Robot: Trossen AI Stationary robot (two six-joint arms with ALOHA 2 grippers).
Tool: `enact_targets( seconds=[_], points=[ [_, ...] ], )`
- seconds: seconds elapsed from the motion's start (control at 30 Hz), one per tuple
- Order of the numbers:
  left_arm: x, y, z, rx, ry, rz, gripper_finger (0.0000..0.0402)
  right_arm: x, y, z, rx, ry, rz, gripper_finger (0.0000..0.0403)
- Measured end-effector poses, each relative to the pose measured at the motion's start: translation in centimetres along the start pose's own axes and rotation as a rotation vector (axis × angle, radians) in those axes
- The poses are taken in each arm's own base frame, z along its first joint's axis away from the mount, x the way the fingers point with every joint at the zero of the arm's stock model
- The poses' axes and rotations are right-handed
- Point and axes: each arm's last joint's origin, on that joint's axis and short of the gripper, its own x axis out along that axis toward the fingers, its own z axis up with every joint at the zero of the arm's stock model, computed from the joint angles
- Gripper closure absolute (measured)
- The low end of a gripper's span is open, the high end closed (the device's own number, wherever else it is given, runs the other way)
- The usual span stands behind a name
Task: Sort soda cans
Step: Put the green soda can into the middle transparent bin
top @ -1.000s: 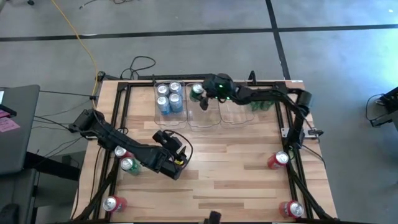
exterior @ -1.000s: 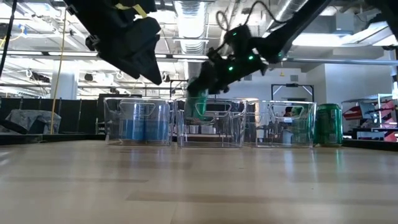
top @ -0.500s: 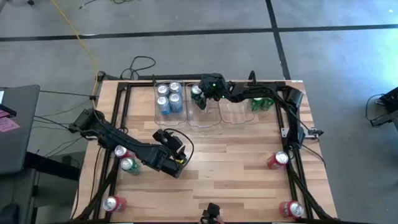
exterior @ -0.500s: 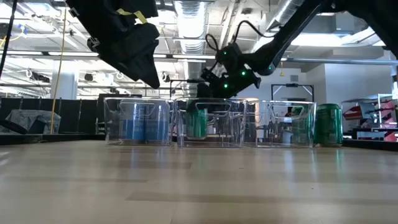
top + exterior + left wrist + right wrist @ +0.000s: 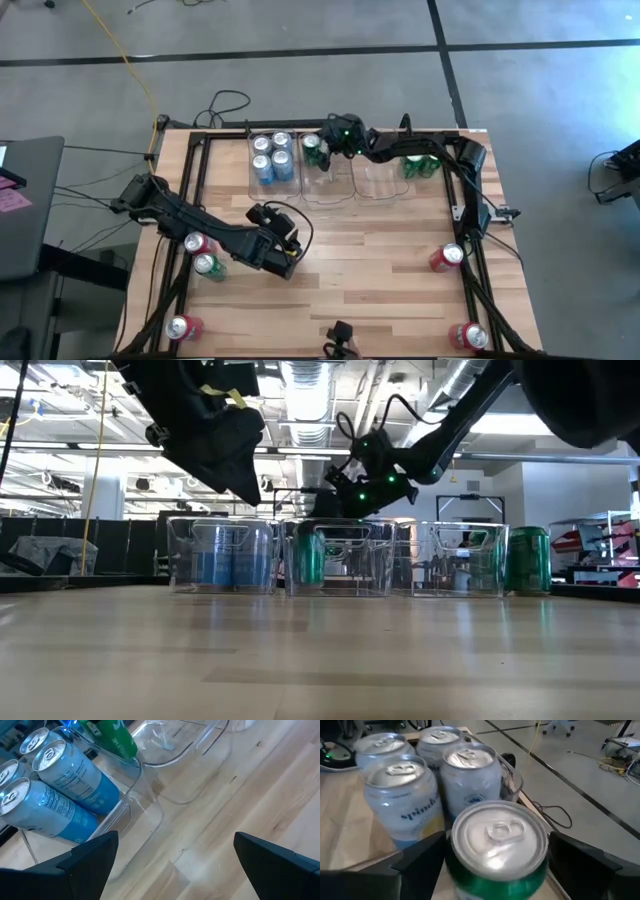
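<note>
A: What has changed?
B: The green can [image 5: 312,150] has come down into the middle bin [image 5: 327,178]; the right gripper [image 5: 330,148] jaws now stand wide beside it.
A: And the left gripper [image 5: 285,250]?
B: It waits wide open above the counter [image 5: 380,260]; three green cans remain unsorted.

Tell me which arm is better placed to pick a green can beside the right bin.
Right: the right gripper is above the middle bin, nearer that green can; the left gripper is mid-table.

blue cans [image 5: 272,157]: 4 | green cans [image 5: 312,149]: 4 | red cans [image 5: 446,258]: 4 | bins [image 5: 340,196]: 3
</note>
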Motion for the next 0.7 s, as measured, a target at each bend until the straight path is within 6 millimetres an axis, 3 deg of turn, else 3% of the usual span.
enact_targets(
  seconds=[0.27,0.37,0.53,0.7],
  points=[
    [0.0,0.0,0.0,-0.001,0.006,-0.004,0.001,-0.1,0.0,0.1,0.02,-0.002,0.0,0.0017],
    [0.0,0.0,0.0,-0.016,0.007,-0.004,0.001,-0.9,0.1,1.2,0.014,-0.015,-0.001,0.0017],
    [-0.4,-0.1,-0.3,-0.057,0.005,-0.006,0.001,-4.8,1.3,5.3,-0.098,-0.039,0.011,0.0018],
    [-0.2,0.1,0.0,-0.159,-0.069,0.041,0.001,-11.0,3.1,9.0,-0.178,0.006,0.049,0.0019]
  ],
)
